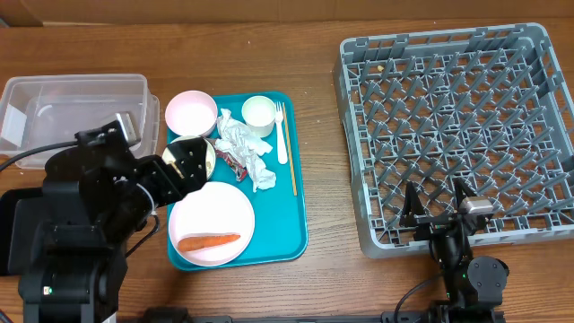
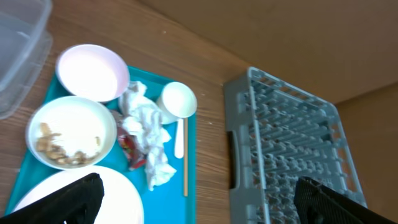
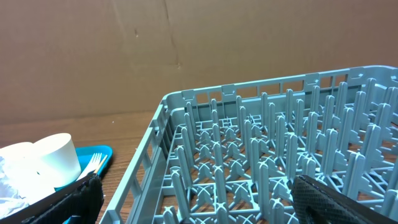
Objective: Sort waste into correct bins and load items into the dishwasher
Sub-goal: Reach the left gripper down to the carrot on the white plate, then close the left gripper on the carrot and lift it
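Two pincers stood wide apart with nothing between them. Your left gripper (image 2: pixel 199 186) hung over the teal tray (image 1: pixel 296 215). Your right gripper (image 1: pixel 437 211) sat at the 6 o'clock wall of the grey dish rack (image 1: pixel 457 135), which held no dishes.

Seen from overhead, everything to be sorted lay on that tray:
- the pink plate (image 1: pixel 212 211) at 6 o'clock, carrying the carrot stick (image 1: pixel 208 240)
- the bowl of crumbly scraps (image 2: pixel 71 134) at 9
- an empty bowl (image 1: pixel 191 112) at 11
- the cup (image 1: pixel 258 112) at 12
- the fork (image 1: pixel 282 135) at 2
- the napkins (image 1: pixel 244 148) in the middle, with the red wrapper (image 2: pixel 129 146) tucked against them

The clear tub (image 1: pixel 72 108) waited at 10 o'clock of the tray. The black tray (image 1: pixel 11 233) was mostly hidden under your left arm.

You had several ways to slip, as I judged it:
- Lifting the plate first could have rolled the carrot off.
- Tilting the scrap bowl on its way could have scattered crumbs.
- A pinch at the napkins could have dragged the wrapper along into the wrong bin.
- The fork lay flat and thin, so the fingers might have skated over it.
- The right fingers stood close enough to the rack wall to snag its pegs.
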